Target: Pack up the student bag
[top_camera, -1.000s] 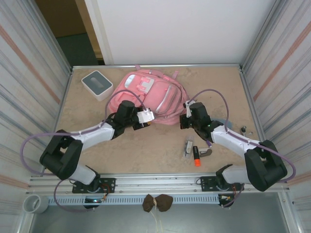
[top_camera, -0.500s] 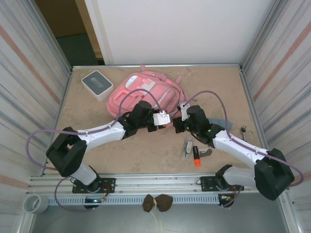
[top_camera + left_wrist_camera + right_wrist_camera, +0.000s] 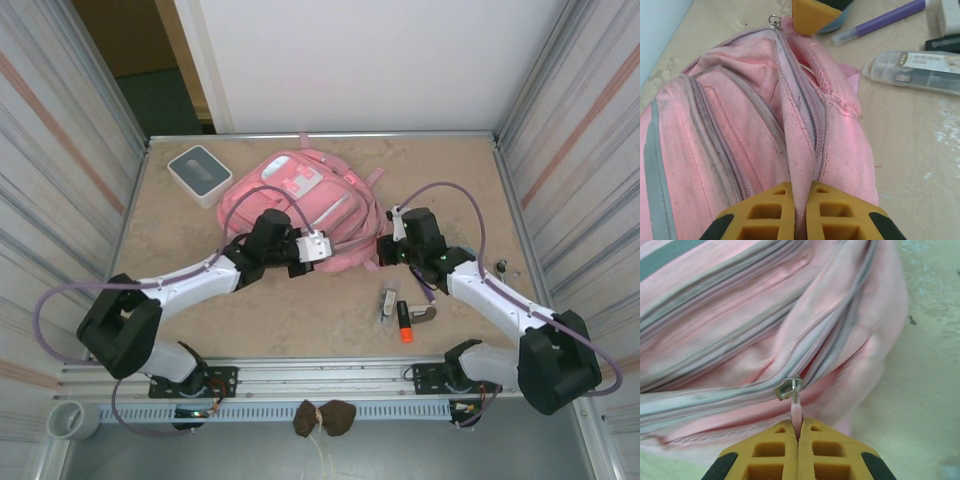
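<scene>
Left gripper (image 3: 801, 202) pinched tight on fabric ridge beside zip of student bag (image 3: 740, 125). Right gripper (image 3: 798, 432) clamped on pink zip pull (image 3: 796, 412). Bag lies on table (image 3: 300, 305) toward far edge, left of centre. Bag's far end cut off in both wrist views. Purple pen (image 3: 882, 19) at frame top, partly cut off.

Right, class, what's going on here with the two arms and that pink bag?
Both arms are on the student bag, lying on the table. The left gripper pinches a fabric ridge beside a zip; the right gripper is shut on the zip pull tab, apparently to open it. A marker lies nearby, not yet packed.
</scene>
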`<control>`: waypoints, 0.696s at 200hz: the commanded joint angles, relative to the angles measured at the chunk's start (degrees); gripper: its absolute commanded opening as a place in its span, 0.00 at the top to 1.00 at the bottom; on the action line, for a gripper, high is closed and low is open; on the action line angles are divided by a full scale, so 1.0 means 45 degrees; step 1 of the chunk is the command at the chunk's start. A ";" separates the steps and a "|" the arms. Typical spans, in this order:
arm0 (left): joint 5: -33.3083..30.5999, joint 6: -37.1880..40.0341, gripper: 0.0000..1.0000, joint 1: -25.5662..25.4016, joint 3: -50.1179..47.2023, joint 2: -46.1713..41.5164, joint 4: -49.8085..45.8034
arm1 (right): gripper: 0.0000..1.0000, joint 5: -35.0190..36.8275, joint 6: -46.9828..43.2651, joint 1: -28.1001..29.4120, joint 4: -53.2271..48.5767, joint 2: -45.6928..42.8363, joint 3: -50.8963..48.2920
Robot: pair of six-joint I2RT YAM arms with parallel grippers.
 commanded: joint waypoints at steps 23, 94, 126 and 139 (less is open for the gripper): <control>0.0640 -0.0903 0.92 0.0567 -0.1474 -0.1608 0.0471 | 1.00 0.0664 -0.0295 -0.0422 -0.1046 0.1141 0.0837; -0.2209 -0.3488 0.40 -0.1572 0.0628 -0.1071 -0.1299 | 1.00 -0.1759 0.0014 0.0576 0.0217 -0.0524 0.0543; -0.2675 -0.3873 0.40 -0.2451 0.1445 0.0183 -0.1258 | 1.00 -0.2092 0.0222 0.1034 0.0284 -0.1201 0.0496; -0.2805 -0.3782 0.41 -0.2613 0.1912 0.0766 -0.1398 | 1.00 -0.2113 0.0267 0.1201 0.0305 -0.1364 0.0466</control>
